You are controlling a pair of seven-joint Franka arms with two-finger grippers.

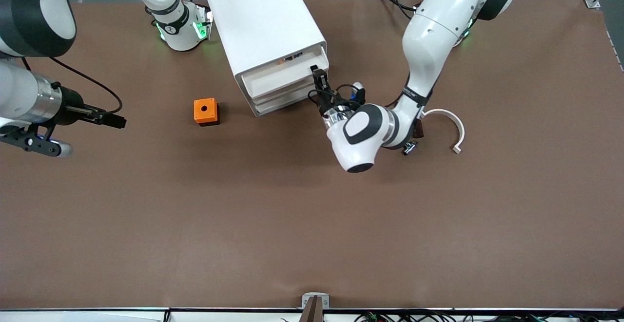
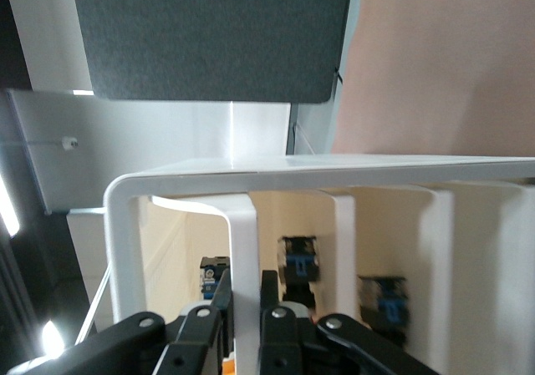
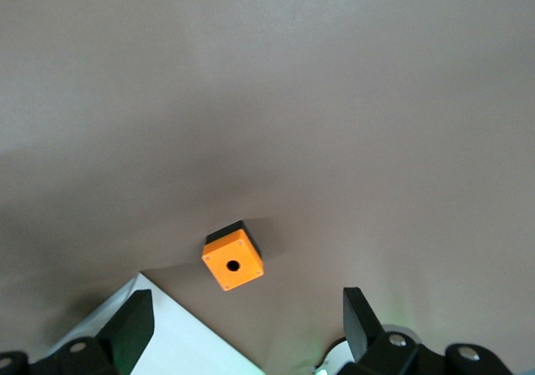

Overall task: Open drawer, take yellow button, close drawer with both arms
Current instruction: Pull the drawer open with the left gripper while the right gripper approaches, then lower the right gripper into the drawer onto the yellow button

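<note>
I see the white curved piece lying nearest the front camera. The orange cube sits farther back, with my right gripper waiting wide open toward its arm's end. My left gripper is clamped on the drawer handle; inside the drawer, 3 black-and-blue parts show, a bit of orange visible.

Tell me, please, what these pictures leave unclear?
Left wrist view: drawer ribs and the shut left gripper clamped on one hide the caps of the black-and-blue parts.
Front view: the cabinet hides the drawer's contents.
Right wrist view: the edge cuts off the open right gripper, aimed at the orange box.
</note>
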